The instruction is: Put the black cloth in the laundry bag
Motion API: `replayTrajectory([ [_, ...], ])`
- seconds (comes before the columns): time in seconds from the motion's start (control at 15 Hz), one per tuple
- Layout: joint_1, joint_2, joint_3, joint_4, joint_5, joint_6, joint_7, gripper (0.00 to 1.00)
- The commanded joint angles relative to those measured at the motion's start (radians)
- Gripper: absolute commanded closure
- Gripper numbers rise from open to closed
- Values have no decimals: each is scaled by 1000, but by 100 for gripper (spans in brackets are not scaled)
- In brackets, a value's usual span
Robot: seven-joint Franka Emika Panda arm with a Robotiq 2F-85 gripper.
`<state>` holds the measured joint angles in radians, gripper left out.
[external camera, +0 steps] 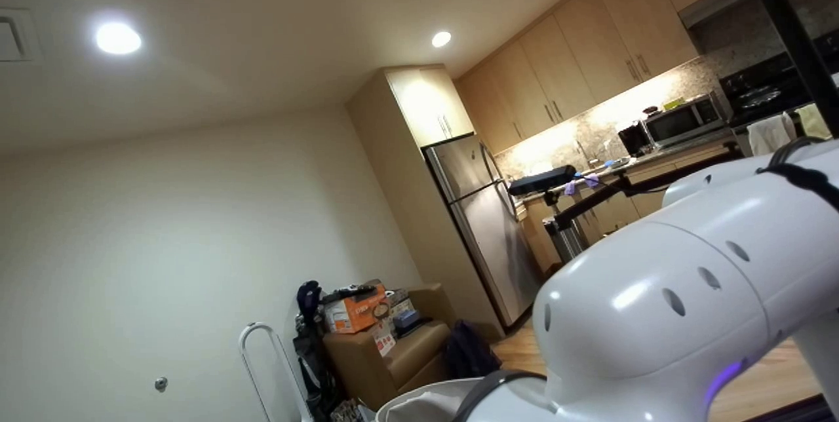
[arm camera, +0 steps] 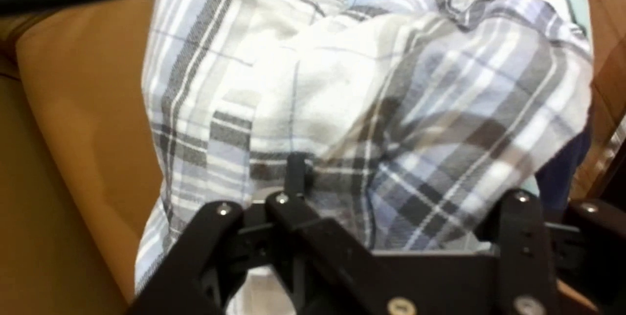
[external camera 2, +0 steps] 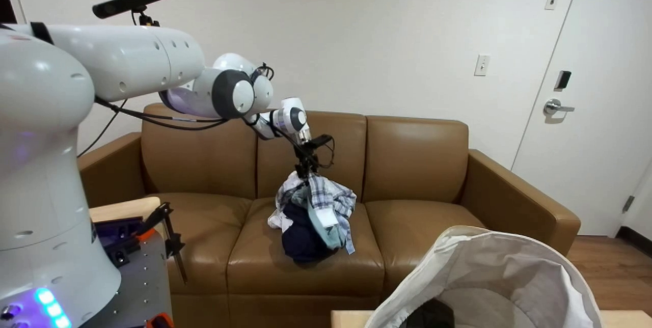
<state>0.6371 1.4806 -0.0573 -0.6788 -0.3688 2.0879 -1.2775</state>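
Observation:
A heap of clothes rests on the middle sofa seat, with plaid, pale green, white and navy pieces. My gripper points down into its top. In the wrist view, plaid cloth lies between the gripper's widely parted fingers; no pinch shows, and the right fingertip is partly covered by fabric. Low on the heap's front hangs a navy cloth. Inside the white laundry bag, at front right in an exterior view, lies a black cloth, cut off by the picture's edge.
The brown sofa has a backrest behind the heap and an armrest near the bag. The bag stands by a wooden surface. A clamp sticks out from the robot's mounting table.

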Motion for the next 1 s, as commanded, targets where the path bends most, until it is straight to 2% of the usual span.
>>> replayTrajectory([
  [0.0,6,0,6,-2,-31,6,39,55],
  [0.33,13,0,20,0,-26,-3,20,87],
  [0.6,14,0,16,7,-21,-43,52,96],
  [0.93,8,-1,28,49,-12,-103,36,90],
])
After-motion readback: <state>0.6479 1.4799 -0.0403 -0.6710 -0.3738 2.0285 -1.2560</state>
